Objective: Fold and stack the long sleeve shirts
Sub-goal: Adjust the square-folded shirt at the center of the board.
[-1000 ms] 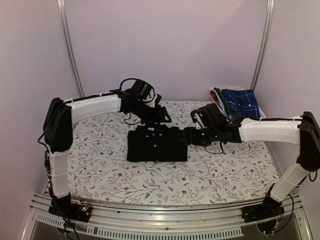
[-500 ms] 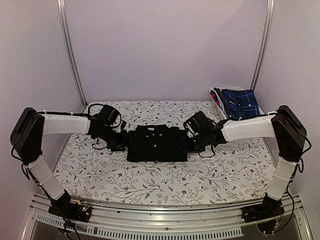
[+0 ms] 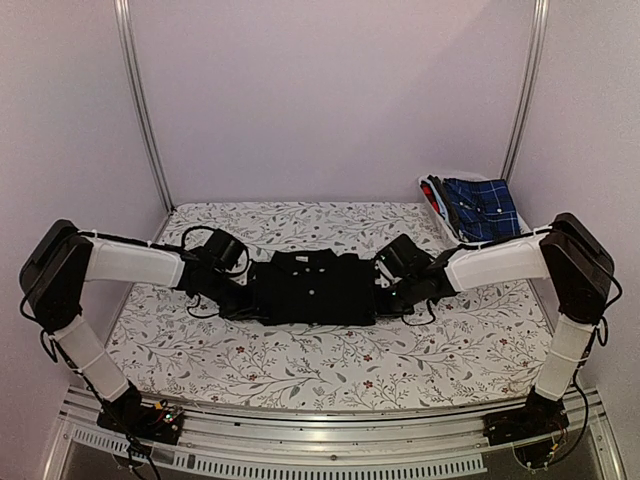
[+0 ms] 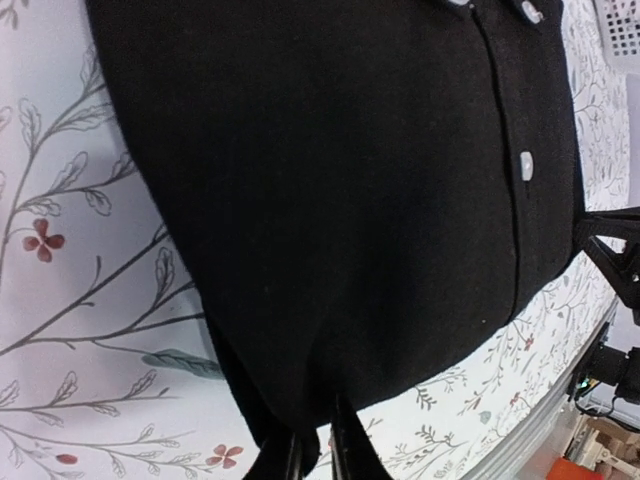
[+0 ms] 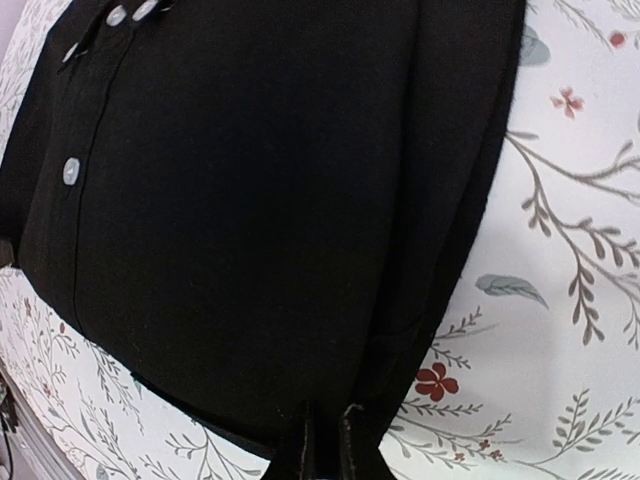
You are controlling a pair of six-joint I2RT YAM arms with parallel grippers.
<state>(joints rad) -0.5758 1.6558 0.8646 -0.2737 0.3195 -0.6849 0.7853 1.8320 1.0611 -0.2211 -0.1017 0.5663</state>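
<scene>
A black long sleeve shirt (image 3: 313, 288), folded into a rectangle with its collar and pale buttons facing up, lies in the middle of the flowered table. My left gripper (image 3: 246, 302) is low at the shirt's left edge. In the left wrist view this gripper (image 4: 315, 442) is shut on the edge of the black cloth (image 4: 340, 200). My right gripper (image 3: 386, 290) is at the shirt's right edge. The right wrist view shows that gripper (image 5: 330, 428) shut on the folded side of the shirt (image 5: 250, 200).
A white slotted basket (image 3: 452, 178) stands at the back right corner with blue plaid cloth (image 3: 482, 206) in it. Its corner shows in the left wrist view (image 4: 622, 25). The flowered tablecloth (image 3: 330, 360) covers the table. A metal rail (image 3: 330, 425) runs along the near edge.
Both arms have come down from above the shirt to its left and right sides. Both grippers have gone from open to shut on the shirt's edges.
</scene>
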